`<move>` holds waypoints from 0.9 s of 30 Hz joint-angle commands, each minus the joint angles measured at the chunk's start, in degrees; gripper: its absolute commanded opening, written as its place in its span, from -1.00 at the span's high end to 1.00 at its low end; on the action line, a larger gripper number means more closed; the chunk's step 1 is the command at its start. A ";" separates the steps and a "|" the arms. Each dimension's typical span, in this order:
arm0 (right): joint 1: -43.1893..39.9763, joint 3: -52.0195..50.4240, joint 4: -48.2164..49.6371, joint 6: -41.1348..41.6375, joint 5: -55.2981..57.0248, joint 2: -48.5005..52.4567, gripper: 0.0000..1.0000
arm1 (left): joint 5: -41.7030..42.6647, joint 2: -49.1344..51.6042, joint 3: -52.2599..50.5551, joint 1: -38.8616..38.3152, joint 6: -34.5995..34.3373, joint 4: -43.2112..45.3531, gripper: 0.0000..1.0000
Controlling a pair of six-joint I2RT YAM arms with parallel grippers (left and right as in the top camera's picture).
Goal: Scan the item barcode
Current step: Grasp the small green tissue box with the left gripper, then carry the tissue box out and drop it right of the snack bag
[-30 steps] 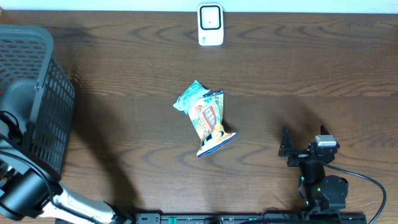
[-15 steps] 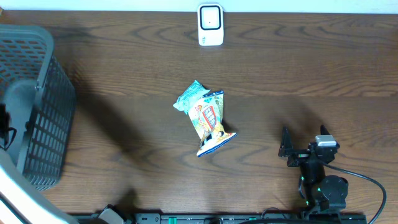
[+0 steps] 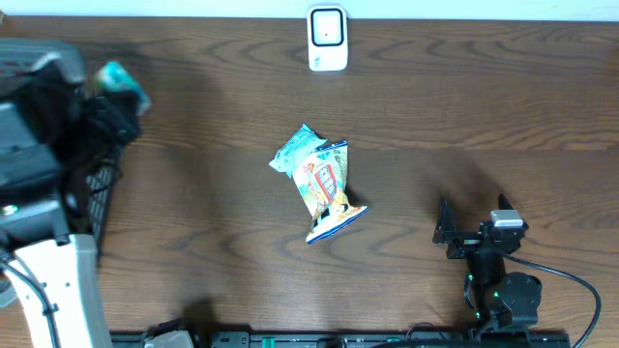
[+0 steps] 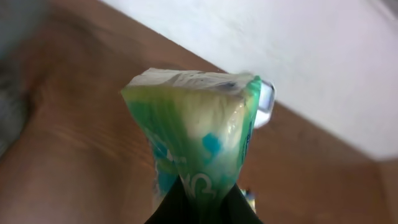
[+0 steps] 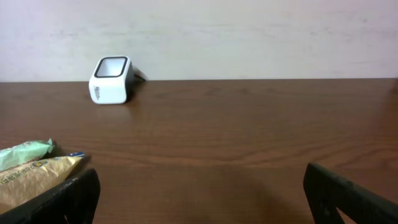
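The left gripper (image 4: 202, 202) is clamped on a green packet (image 4: 199, 130), held in the air just right of the basket (image 3: 97, 188) at the counter's (image 3: 213, 251) left edge, well apart from the scanner (image 3: 327, 39). The right gripper (image 5: 211, 199) hangs wide open, holding nothing, near two snack bags (image 3: 321, 184).

The widest open stretch of counter (image 3: 464, 116) lies on the right. Bare wood runs unbroken from the right end effector (image 3: 473, 220), whose jaws stand wide apart, up to the scanner (image 3: 327, 39) at the far edge. At centre two snack bags (image 3: 321, 188) lie heaped together, well apart from the scanner, with bare lanes on either side and behind. At the left edge the basket (image 3: 101, 184) and the left arm (image 3: 39, 145) above it block the way. The green packet (image 3: 123, 81) clamped in the left end effector (image 4: 202, 202) stands in the middle of the left wrist view and covers part of the scanner.
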 commanded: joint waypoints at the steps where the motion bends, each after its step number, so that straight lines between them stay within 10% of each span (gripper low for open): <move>1: 0.59 -0.09 -0.24 -0.63 0.26 -0.04 -0.99 | -5.81 -0.15 0.26 -8.59 9.40 -0.28 0.86; 15: 0.59 -0.09 -0.24 -0.63 0.26 -0.04 -0.99 | -5.99 21.05 -2.43 -35.47 12.17 -1.38 0.85; 27: 0.59 -0.09 -0.24 -0.66 0.26 -0.04 -0.99 | -2.64 39.69 -2.43 -43.58 -9.94 -0.76 0.85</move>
